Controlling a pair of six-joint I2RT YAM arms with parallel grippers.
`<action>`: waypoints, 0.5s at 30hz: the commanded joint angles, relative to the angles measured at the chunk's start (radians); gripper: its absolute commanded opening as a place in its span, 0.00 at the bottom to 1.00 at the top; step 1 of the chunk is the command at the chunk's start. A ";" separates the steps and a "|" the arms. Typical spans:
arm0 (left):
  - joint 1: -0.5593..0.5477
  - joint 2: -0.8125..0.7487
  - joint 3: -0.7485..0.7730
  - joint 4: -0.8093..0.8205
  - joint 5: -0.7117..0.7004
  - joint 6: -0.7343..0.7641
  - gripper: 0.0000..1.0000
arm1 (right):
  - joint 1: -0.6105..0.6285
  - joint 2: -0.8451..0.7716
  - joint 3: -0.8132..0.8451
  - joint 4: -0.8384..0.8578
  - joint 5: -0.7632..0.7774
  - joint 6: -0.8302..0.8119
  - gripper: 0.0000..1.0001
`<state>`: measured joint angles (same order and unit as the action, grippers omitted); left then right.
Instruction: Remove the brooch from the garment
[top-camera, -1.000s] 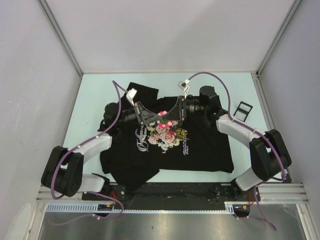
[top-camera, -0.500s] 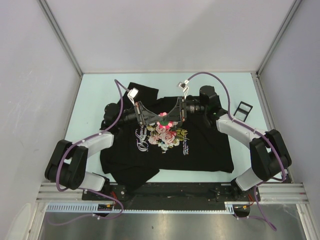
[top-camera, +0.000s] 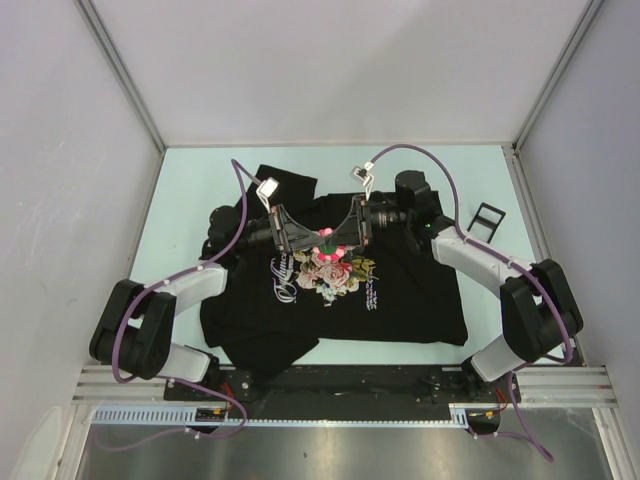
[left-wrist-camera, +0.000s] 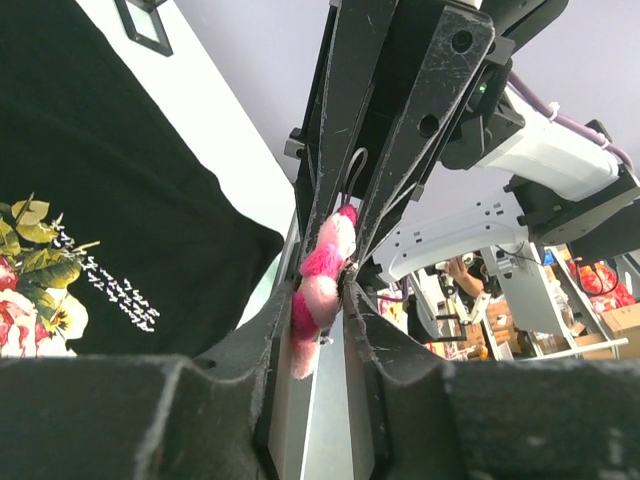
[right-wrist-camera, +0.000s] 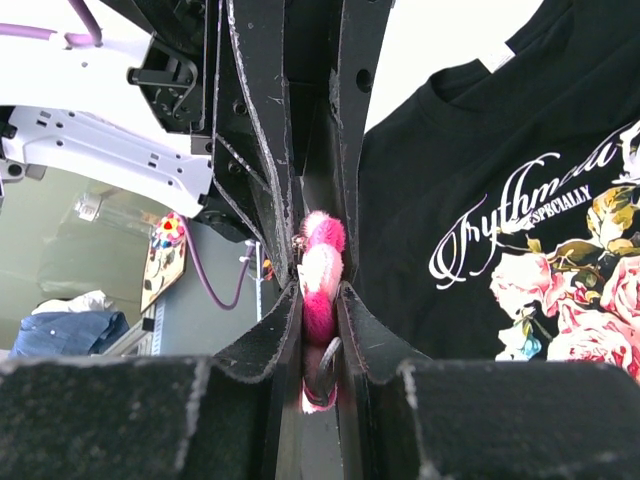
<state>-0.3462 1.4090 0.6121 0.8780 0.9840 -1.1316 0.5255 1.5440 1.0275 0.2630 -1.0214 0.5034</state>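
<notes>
Nearest, mounting rail (top-camera: 340, 385): both arm bases are bolted to it at the near edge of the table (top-camera: 200, 180).
Garment (top-camera: 400, 300): the black T-shirt is spread on the pale table with its printed side up, and is rumpled on the left arm's side.
Bouquet print (top-camera: 330, 272): pale roses are set mid-chest, with white script (top-camera: 282, 275) just beside them.
Left gripper (left-wrist-camera: 318, 310): it is clenched on the brooch (top-camera: 327, 238), whose pink fluff is pinched between its fingers.
Right gripper (right-wrist-camera: 320, 300): it is clamped on the same brooch from the opposite side, tip to tip with the left gripper.
Brooch: it is held between both grippers over the upper edge of the bouquet print. A thin metal loop is seen at one end. It is not pinned to the fabric.
Black frame (top-camera: 487, 218): a small one is laid on the table at the far right, apart from the shirt.
</notes>
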 joint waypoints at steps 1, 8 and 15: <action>-0.033 -0.038 0.058 0.075 -0.022 0.010 0.28 | 0.085 -0.018 0.032 -0.047 0.006 -0.054 0.00; -0.031 -0.048 0.054 0.075 -0.025 0.010 0.31 | 0.084 -0.036 0.031 -0.059 0.023 -0.055 0.00; -0.030 -0.070 0.041 0.073 -0.016 0.013 0.39 | 0.050 -0.061 0.031 -0.100 0.089 -0.052 0.00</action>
<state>-0.3492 1.3884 0.6125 0.8673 0.9947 -1.1252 0.5575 1.5143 1.0290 0.2005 -0.9783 0.4690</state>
